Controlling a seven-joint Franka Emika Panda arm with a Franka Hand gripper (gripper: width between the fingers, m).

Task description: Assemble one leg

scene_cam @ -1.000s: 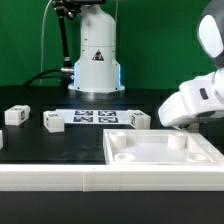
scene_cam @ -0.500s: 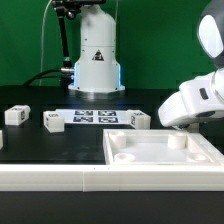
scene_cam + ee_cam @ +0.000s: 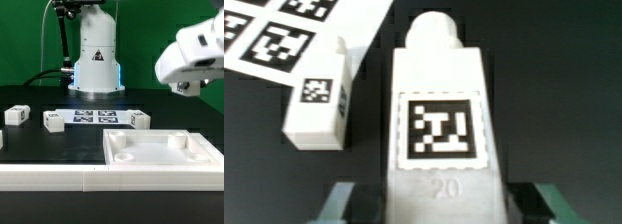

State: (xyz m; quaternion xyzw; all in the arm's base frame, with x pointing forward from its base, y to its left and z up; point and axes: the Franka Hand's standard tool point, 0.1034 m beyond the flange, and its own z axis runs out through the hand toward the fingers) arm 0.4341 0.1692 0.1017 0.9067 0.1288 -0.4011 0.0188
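Gripper [image 3: 438,203] is pinched on the leg [image 3: 441,110]. In the wrist view both grey fingers [image 3: 345,200] press the block's long sides at the end below its tag, so the gap between them is only the block's width. The leg is white and oblong with its tag face toward the camera, "20" printed under the tag, and its tapered end pointing away from the fingers. Close beside it but not touching lies a neighbouring leg [image 3: 317,95] with a smaller tag. Past that one's far end is a corner of the marker board [image 3: 274,35].

In the exterior view the arm [image 3: 192,52] is at 2 o'clock, well above the black table [image 3: 60,145] and blurred — the held block with its tag shows under it. The robot base [image 3: 97,55] is at 12 o'clock and the white tray [image 3: 150,172] at 5 o'clock. The marker board lies flat near centre. Four loose blocks sit on the table:
- the far-left leg [image 3: 15,115] at 9 o'clock
- the middle leg [image 3: 52,121], near the board's end on the exterior view's left
- the board-side leg [image 3: 138,120], just beside the board's other end, behind the tray
- one more, partly cut off at the view's left edge
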